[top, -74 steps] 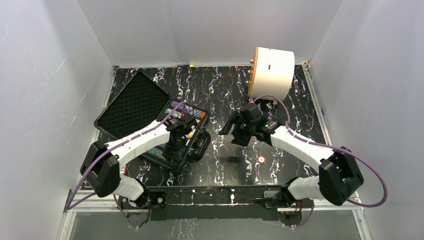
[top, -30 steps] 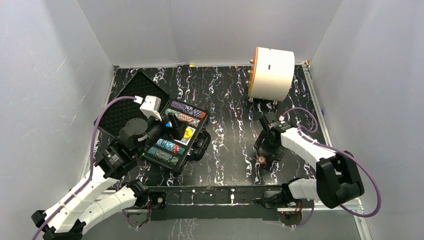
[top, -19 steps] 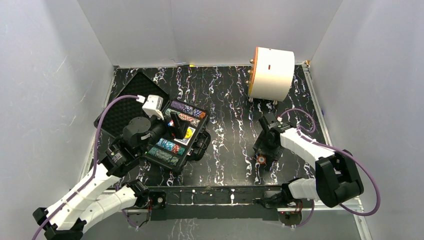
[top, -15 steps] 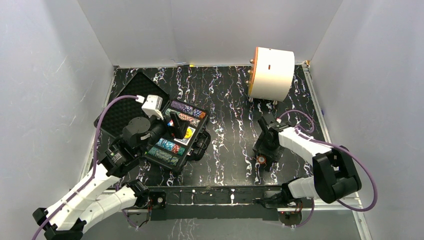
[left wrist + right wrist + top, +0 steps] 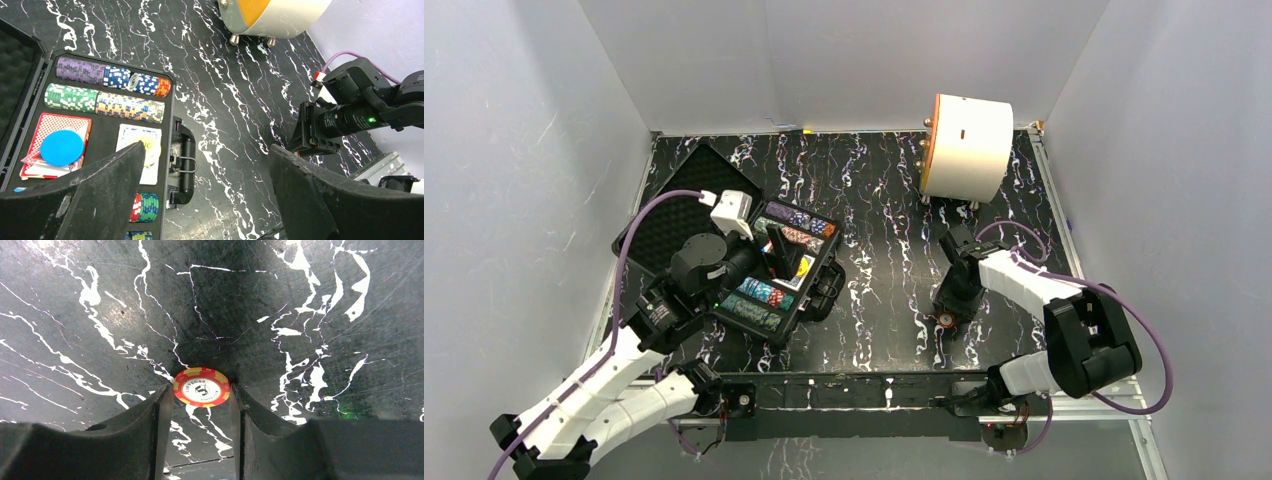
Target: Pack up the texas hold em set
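Low and right of centre in the overhead view, the right gripper (image 5: 946,316) stands nose-down on the marbled black table (image 5: 874,200), its tips at a loose poker chip (image 5: 946,321) that lies flat. The open black case (image 5: 816,296) sits well apart toward the left of the frame, and the left gripper (image 5: 781,256) hovers over its tray. The right arm is by far the nearer to the chip, and any carry to the case would run leftward across the table.

From the left wrist, the left gripper (image 5: 206,152) shows both fingers (image 5: 100,200) spread wide with nothing between them. Beneath, at the left of the frame, lie the case's chip rows (image 5: 107,100) and a red card deck (image 5: 55,121) topped by a blue round button (image 5: 61,148). The right gripper (image 5: 307,135) is at the right, and the chip is not visible here.

From the right wrist, the red-and-yellow poker chip (image 5: 201,387) lies face up dead centre between the fingers (image 5: 162,415). The right gripper (image 5: 201,390) pinches it by the rim from left and right of the frame. Being round, the chip offers no long axis to line up with; my judgement is that the lift turns only on those tips biting its thin edge
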### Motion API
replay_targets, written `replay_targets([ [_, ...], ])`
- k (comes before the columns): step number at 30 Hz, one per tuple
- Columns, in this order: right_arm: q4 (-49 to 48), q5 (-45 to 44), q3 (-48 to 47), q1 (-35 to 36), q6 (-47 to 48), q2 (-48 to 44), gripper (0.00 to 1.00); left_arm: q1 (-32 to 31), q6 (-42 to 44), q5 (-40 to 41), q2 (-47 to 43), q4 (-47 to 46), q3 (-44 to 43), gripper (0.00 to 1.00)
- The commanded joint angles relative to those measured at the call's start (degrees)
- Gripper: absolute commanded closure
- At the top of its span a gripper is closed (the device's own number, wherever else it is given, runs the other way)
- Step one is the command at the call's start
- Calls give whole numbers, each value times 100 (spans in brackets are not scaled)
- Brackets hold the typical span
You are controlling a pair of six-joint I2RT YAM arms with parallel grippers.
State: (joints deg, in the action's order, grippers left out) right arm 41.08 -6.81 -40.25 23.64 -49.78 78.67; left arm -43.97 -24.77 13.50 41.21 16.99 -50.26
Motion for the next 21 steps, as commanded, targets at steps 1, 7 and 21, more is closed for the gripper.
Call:
replay_targets([
  [1,-486,297,155,18,-84,291,52,11,-34,-142,93,28,-75,8],
  [7,-513,347,87,27,-84,121,53,11,-135,-339,343,102,-94,4],
  [21,-590,1078,-308,58,-51,-211,51,4,-1441,-2588,2073,-1535,605,7],
])
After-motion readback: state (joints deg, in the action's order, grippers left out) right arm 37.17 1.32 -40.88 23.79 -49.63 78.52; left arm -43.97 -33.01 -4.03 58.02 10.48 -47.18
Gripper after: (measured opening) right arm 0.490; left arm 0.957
